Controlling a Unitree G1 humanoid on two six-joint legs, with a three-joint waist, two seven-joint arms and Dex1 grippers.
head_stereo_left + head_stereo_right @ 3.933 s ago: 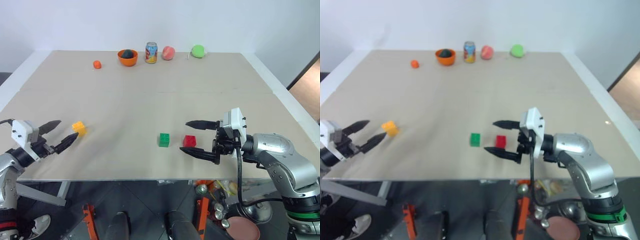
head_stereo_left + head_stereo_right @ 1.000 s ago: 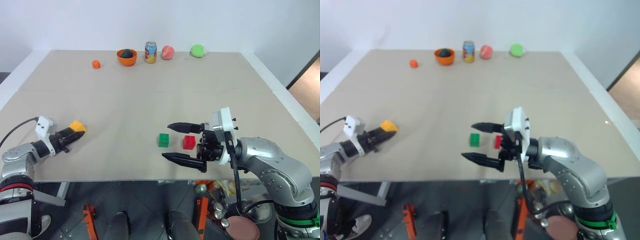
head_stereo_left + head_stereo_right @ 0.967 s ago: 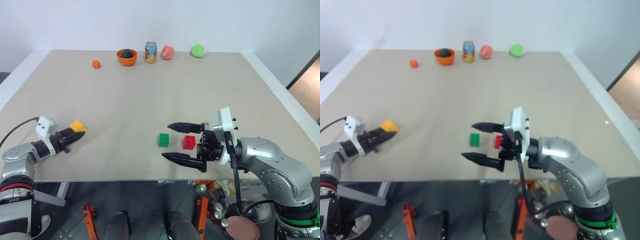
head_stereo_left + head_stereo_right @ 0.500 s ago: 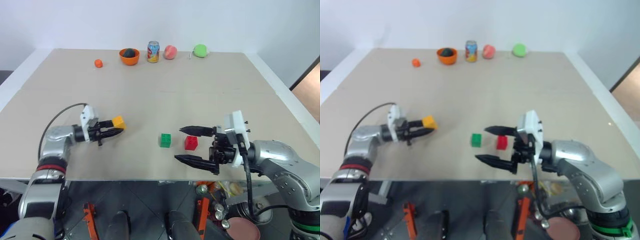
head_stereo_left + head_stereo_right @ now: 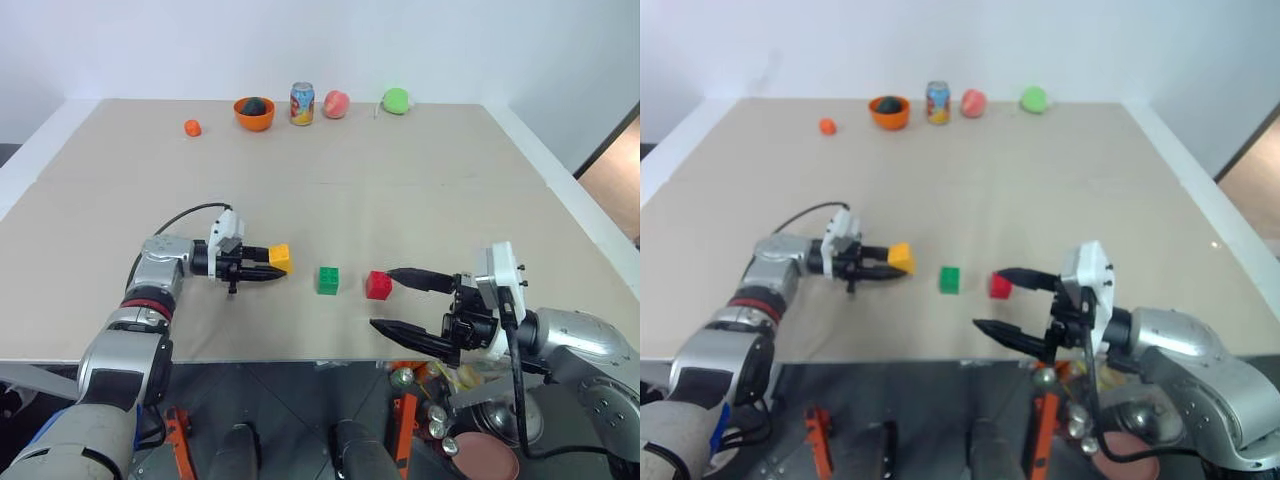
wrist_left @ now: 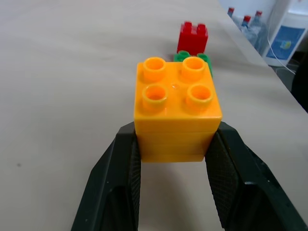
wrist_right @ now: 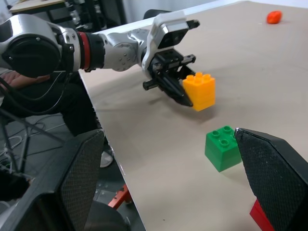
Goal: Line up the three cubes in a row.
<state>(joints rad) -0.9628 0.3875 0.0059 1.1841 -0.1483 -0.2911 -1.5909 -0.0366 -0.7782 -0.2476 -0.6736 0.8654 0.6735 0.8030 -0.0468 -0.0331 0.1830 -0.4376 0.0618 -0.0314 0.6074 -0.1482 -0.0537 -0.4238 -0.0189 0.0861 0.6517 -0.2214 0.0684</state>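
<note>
In the left eye view we see our left gripper (image 5: 268,270) at centre left, its fingers (image 6: 120,178) clamped on the yellow-orange cube (image 5: 280,258), held just above the tabletop (image 5: 400,190). The green cube (image 5: 328,280) sits just right of it at the frame's centre, and the red cube (image 5: 378,285) just right of that. Our right gripper (image 5: 405,303) hangs at lower right, fingers spread wide and empty, the upper fingertip close beside the red cube

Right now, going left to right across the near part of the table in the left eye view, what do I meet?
Left gripper → yellow cube → green cube → red cube → right gripper.
</note>
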